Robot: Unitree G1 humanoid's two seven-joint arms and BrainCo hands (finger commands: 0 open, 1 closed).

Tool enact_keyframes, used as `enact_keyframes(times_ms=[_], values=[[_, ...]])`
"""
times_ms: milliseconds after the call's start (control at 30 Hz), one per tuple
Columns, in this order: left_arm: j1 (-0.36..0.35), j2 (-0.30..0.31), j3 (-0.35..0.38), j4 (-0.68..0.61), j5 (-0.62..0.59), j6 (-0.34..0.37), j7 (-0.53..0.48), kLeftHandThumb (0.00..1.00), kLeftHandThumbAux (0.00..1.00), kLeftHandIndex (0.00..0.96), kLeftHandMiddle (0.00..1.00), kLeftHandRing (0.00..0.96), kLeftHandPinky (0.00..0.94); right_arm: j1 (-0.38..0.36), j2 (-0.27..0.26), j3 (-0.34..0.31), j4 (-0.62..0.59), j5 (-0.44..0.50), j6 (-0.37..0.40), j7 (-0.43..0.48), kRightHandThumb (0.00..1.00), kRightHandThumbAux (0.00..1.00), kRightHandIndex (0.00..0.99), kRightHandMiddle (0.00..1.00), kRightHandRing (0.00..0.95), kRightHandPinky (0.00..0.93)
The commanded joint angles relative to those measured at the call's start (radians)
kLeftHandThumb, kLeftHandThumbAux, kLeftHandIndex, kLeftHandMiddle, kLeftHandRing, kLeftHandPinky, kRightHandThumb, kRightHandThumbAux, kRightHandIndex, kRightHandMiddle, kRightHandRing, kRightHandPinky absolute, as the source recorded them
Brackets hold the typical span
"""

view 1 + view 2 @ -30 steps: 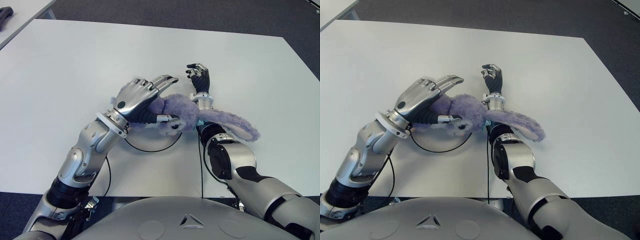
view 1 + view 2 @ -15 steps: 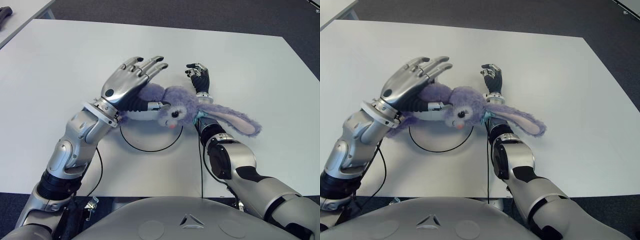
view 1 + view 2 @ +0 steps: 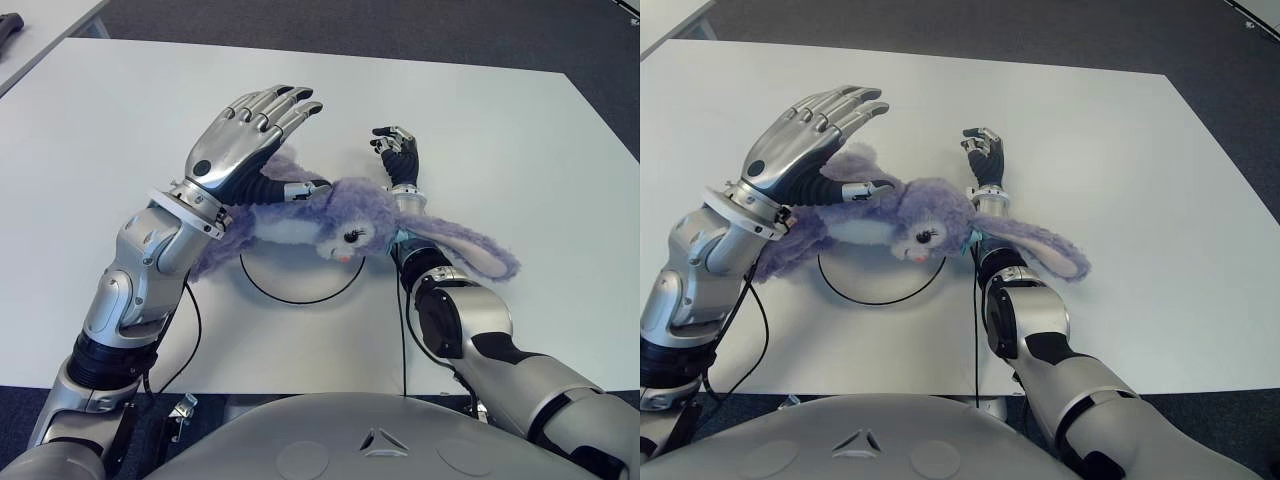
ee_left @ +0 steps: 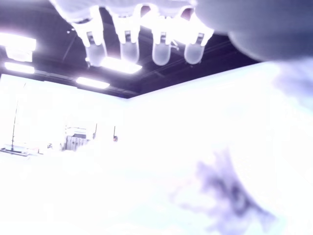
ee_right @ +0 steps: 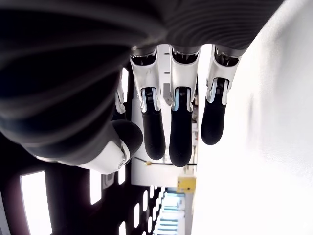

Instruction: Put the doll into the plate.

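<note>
- Doll (image 3: 340,215): purple plush rabbit, lying across the far rim of the plate, face toward the robot, head over the plate's right part, body trailing left past the rim.
- One long ear (image 3: 470,250): pink-lined, stretched rightward, draped over the right forearm (image 3: 425,262) and ending on the tabletop.
- Plate (image 3: 300,285): shown only as a thin dark circular outline on the white surface, near the front edge; near half bare, far half covered by the doll.
- Left hand (image 3: 240,140): raised above the doll's body, fingers (image 3: 285,100) straight and spread, pointing away from the robot; thumb alongside the plush near the head; nothing grasped, though contact between palm and plush cannot be told.
- Left wrist view: four fingertips extended, blurred purple fur below.
- Right hand (image 3: 398,155): on the far side of the doll's head, fingers loosely curled, holding nothing; same relaxed curl in the right wrist view, nothing between fingers and thumb.
- Tabletop (image 3: 520,140): white, carrying doll and plate.
- Dark cable (image 3: 403,340): running from the right forearm toward the front edge.
</note>
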Motion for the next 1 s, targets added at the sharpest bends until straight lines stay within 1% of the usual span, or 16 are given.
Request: enact_keyframes(times_ms=[33,100,267,467,600,700,833,900,1000], values=[[-0.007,0.006,0.021,0.016,-0.055,0.024,-0.055,0.15,0.144,0.0,0.0,0.0,0.0,0.221,0.038,-0.011,0.121,0.01,0.05,0.005,0.725,0.732,0.414,0.338,0.374,0.276],[-0.012,0.009,0.026,0.012,-0.061,0.03,-0.062,0.146,0.152,0.0,0.0,0.0,0.0,0.221,0.039,-0.012,0.121,0.009,0.048,0.004,0.724,0.732,0.413,0.335,0.366,0.272],[-0.052,0.031,0.064,0.004,-0.098,0.06,-0.108,0.117,0.179,0.0,0.0,0.0,0.0,0.221,0.038,-0.01,0.121,0.003,0.052,0.002,0.723,0.732,0.414,0.335,0.359,0.283],[-0.053,0.039,0.093,0.01,-0.132,0.059,-0.105,0.108,0.205,0.0,0.0,0.0,0.0,0.221,0.036,-0.006,0.121,-0.003,0.052,0.0,0.724,0.731,0.415,0.34,0.373,0.314],[-0.047,0.055,0.134,0.018,-0.181,0.042,-0.099,0.095,0.231,0.0,0.0,0.0,0.0,0.222,0.036,-0.005,0.122,-0.005,0.049,-0.002,0.724,0.731,0.415,0.337,0.379,0.32],[-0.042,0.066,0.168,0.009,-0.226,0.048,-0.11,0.088,0.241,0.0,0.0,0.0,0.0,0.221,0.036,-0.006,0.122,-0.005,0.05,-0.003,0.725,0.731,0.415,0.334,0.39,0.326],[-0.043,0.075,0.19,0.004,-0.248,0.066,-0.116,0.097,0.247,0.0,0.0,0.0,0.0,0.221,0.037,-0.008,0.122,-0.002,0.052,-0.003,0.726,0.731,0.415,0.334,0.396,0.322],[-0.064,0.095,0.214,0.025,-0.252,0.071,-0.115,0.116,0.258,0.0,0.0,0.0,0.0,0.22,0.038,-0.011,0.123,0.0,0.056,-0.001,0.726,0.731,0.415,0.337,0.396,0.315],[-0.082,0.111,0.226,0.046,-0.255,0.066,-0.11,0.122,0.262,0.0,0.0,0.0,0.0,0.219,0.038,-0.012,0.123,0.001,0.058,0.0,0.726,0.731,0.416,0.339,0.395,0.312]])
